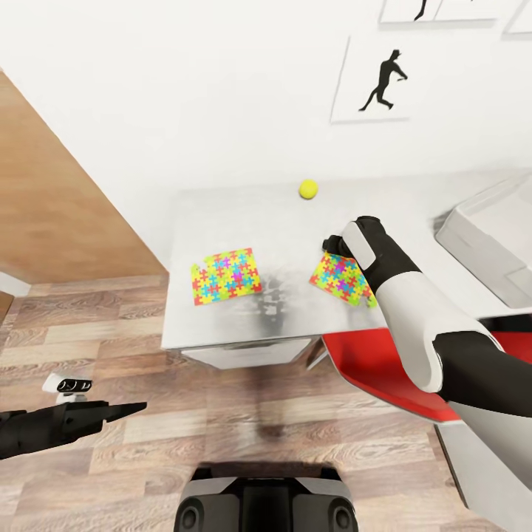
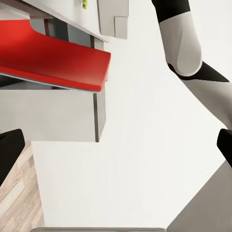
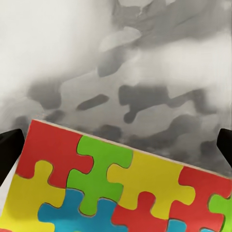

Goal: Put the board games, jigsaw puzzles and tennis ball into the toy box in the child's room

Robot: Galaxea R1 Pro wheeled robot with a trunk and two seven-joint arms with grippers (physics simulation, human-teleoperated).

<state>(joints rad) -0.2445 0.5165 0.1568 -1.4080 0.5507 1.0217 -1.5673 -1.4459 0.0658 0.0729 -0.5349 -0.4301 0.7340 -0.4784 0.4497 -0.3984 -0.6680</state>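
Nearest you, your left gripper (image 1: 122,408) hangs low over the wood-plank floor (image 1: 111,325), short of the table (image 1: 244,222), and whether its fingers are parted cannot be told from the head view. Mid-field on the table: one jigsaw puzzle (image 1: 226,276) lies flat near the front edge, and a second puzzle (image 1: 340,278) lies to its right with your right gripper (image 1: 332,242) at its far edge, the dark fingertips (image 3: 9,150) spread wide to either side of the puzzle's corner and holding nothing. Farther back, the tennis ball (image 1: 308,189) rests near the wall, and the toy box (image 1: 491,236) stands at the table's right end, well apart from both puzzles.
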